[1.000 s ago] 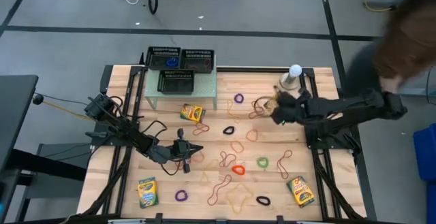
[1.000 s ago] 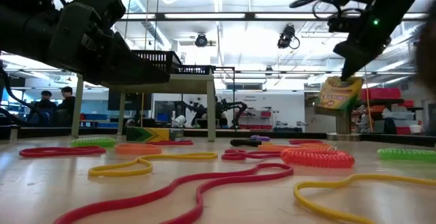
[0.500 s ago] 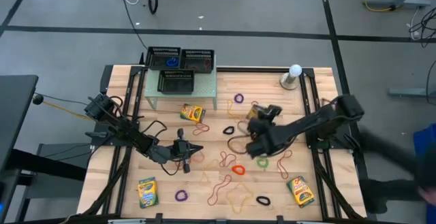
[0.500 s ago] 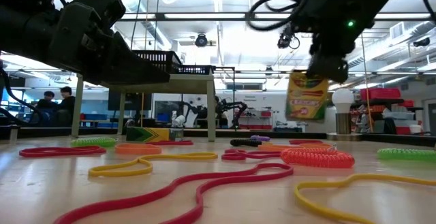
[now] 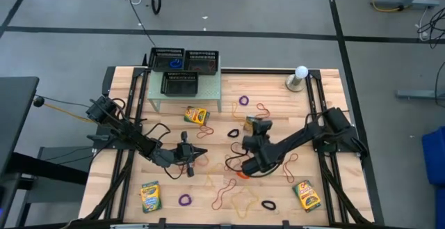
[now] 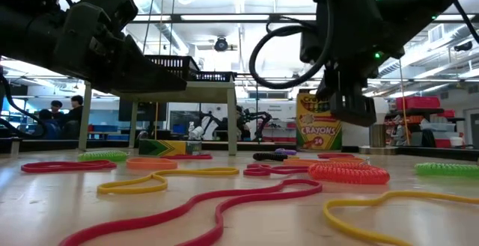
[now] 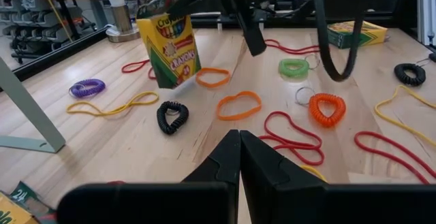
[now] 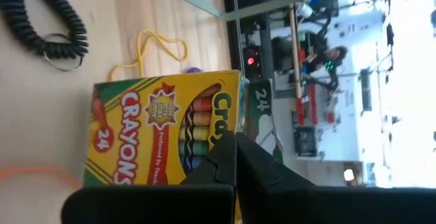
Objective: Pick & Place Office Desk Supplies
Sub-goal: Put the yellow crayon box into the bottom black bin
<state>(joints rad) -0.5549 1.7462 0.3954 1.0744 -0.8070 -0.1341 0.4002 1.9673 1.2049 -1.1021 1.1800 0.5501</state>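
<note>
Yellow-and-green crayon box (image 6: 319, 120), clenched in the right pincer (image 5: 252, 126), has travelled from near the ball-topped stand (image 5: 299, 76) to mid-worktop (image 5: 327, 111), hanging above the rubber bands (image 7: 238, 105). Left pincer (image 7: 239, 142) stays clenched, empty. The grip itself is hidden from above.

crayon box (image 8: 167, 139): "CRAYONS", "24" | same box, low view (image 6: 318, 121): "CRAYONS 24"

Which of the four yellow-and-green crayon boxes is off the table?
The crayon box hanging mid-table from the right gripper; the other three lie flat on the wood.
</note>
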